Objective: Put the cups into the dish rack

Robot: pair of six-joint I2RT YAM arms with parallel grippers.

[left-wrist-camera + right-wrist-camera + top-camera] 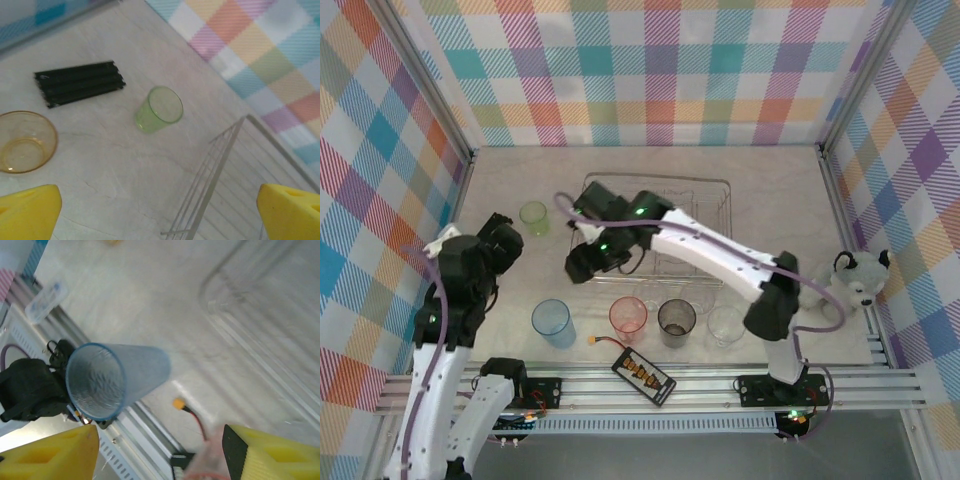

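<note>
Row of small upright cups along the lower middle of the top view, on the pale table [770, 200]: blue translucent plastic tumbler [552, 322] at the left end, then pink-red translucent tumbler [628, 316], smoky grey tumbler [677, 322] and clear tumbler [725, 325] at the right end, each apart from its neighbour. Pale green tumbler [534, 217] alone at centre left, near the left edge of the rectangular clear wire dish rack [700, 182], not touching it. Rack at upper centre, partly covered by the white right arm [705, 250]. Right gripper [582, 262] at the rack's lower left corner, up and right of the blue tumbler. In the right wrist view: yellow fingers [50, 455] apart at the bottom corners, nothing clamped between them; blue tumbler [115, 380] at centre left; blurred pink shape beside the right-hand finger; rack rim at upper right. Left gripper [505, 240] just left of the green tumbler. In the left wrist view: jaws wide apart, gripping nothing; green tumbler [159, 109] at centre; amber-tinted clear bowl [25, 141] at the left edge; black ribbed rectangular block [79, 82] at upper left; rack corner at lower right. Black rectangular battery pack [643, 375] at bottom centre of the top view. Black-and-white plush toy [855, 278] at the right edge.
</note>
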